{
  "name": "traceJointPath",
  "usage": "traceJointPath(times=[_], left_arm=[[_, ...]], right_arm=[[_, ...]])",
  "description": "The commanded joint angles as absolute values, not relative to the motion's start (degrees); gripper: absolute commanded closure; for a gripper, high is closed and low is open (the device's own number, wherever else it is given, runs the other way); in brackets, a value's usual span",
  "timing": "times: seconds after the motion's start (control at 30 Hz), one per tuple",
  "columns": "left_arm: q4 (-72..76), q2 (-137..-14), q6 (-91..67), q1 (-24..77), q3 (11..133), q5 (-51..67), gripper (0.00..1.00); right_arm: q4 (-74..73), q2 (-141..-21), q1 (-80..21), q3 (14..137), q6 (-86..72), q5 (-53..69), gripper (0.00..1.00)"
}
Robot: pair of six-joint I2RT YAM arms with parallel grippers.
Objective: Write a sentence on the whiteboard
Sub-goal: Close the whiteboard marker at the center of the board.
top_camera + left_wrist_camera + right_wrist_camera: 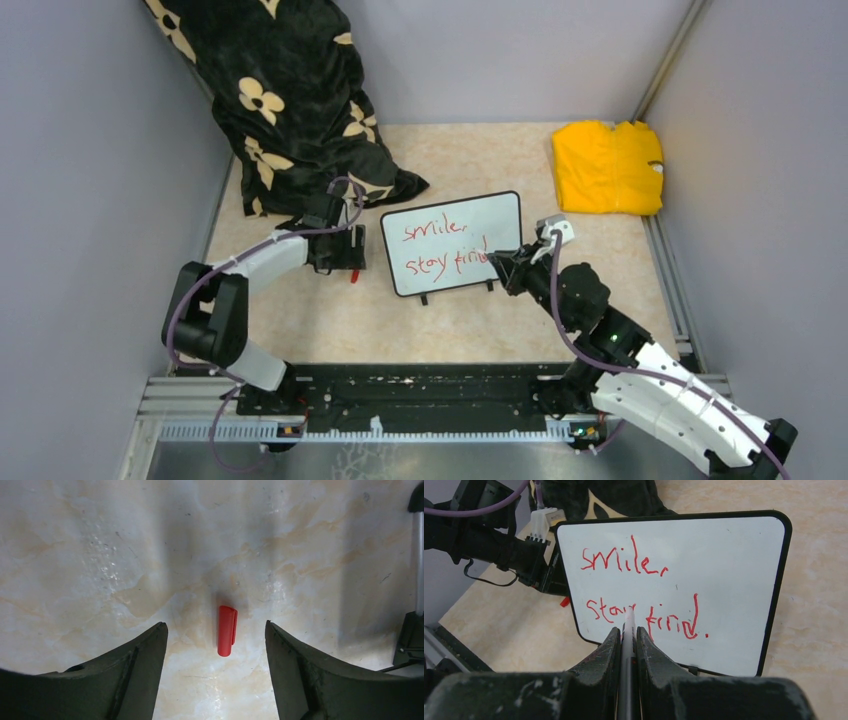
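Handwriting covered the left and middle of the small, black-framed, round-cornered white whiteboard point(724, 570): a thin, scrawly red marker sentence point(621, 562) in 2 lines. The upper line read roughly "smile," and the lower roughly "stay kind." The whiteboard stood on 2 small black feet near the middle of the beige marbled counter point(480, 160), its written face turned toward the arms.

The right hand point(626, 632) sat just in front of the board's lower right part. Its 2 dark fingers were clamped together on a slim white-barrelled marker point(628, 620). The marker's tip pointed at the lower line, near the end of "stay". Whether the tip touched the surface could not be told.

The left hand point(215, 625) hung just beside the board's left edge, pointing down at the counter. Its 2 fingers point(135, 670) stood apart and gripped nothing. A small red plastic marker cap point(226, 630) lay flat on the counter between them, touching neither.

A folded yellow cloth point(607, 167) lay in the far right corner, well apart from the board. A heap of black fabric printed with cream flowers point(290, 100) spilled down from the far left corner, its lower edge ending just behind the left hand.
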State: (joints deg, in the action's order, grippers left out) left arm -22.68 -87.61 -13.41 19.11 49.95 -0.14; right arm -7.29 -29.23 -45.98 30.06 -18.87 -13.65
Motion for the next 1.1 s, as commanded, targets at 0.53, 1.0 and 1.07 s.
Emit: traceJointPath(times=[0.53, 1.0, 1.07], left_arm=[[-26.3, -94.4, -9.4, 24.0, 53.1, -8.1, 0.44], [-27.6, -96.1, -10.5, 24.6, 53.1, -8.4, 0.6], [-27.7, -96.2, -10.6, 24.6, 53.0, -8.3, 0.63]], right_arm=[[-4.5, -32.9, -45.6, 35.3, -16.0, -12.8, 1.0], [-6.3, -29.9, -45.6, 35.2, -16.1, -15.2, 1.0], [-6.4, -29.7, -45.6, 35.3, -16.2, -15.4, 1.0]])
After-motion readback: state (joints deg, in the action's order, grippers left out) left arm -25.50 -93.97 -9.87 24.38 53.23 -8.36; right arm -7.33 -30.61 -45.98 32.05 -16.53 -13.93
